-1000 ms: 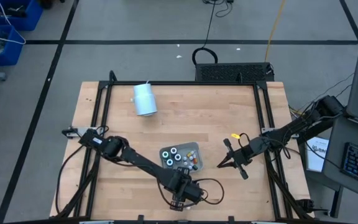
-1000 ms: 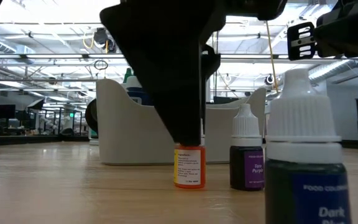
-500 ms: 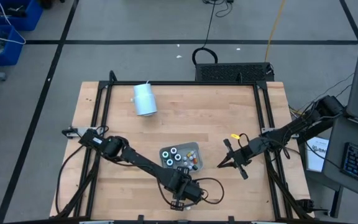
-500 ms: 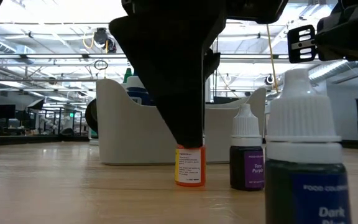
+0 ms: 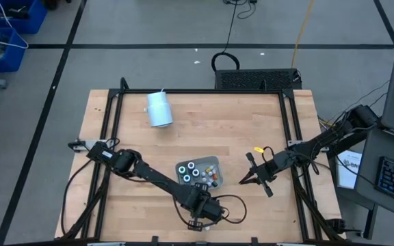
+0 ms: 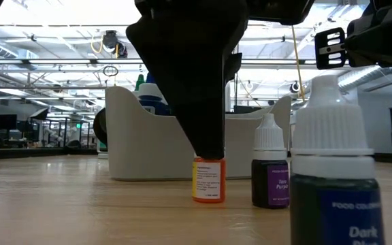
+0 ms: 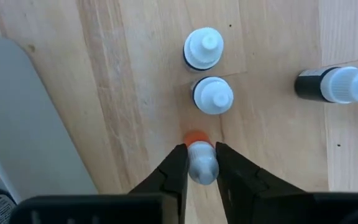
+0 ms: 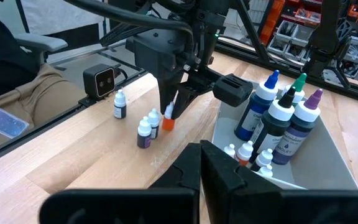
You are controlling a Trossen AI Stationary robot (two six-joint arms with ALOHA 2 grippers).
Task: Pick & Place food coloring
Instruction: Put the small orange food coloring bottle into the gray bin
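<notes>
Three small bottles [image 7: 212, 95] stand on pale wooden table [image 5: 204, 116], warehouse behind.

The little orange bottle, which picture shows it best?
The low view: the orange bottle stands upright on the table, label readable, left claw on its cap. The left wrist view shows only its top, the right wrist view shows it small, and the high view hides it.

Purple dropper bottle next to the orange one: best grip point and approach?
Grip the purple bottle by its white cap and neck, coming straight down. It stands upright, and the cap is the narrow part fingers can span. Close along the axis away from the orange bottle, which the left gripper clamps right beside it. Right gripper waits apart.
</notes>
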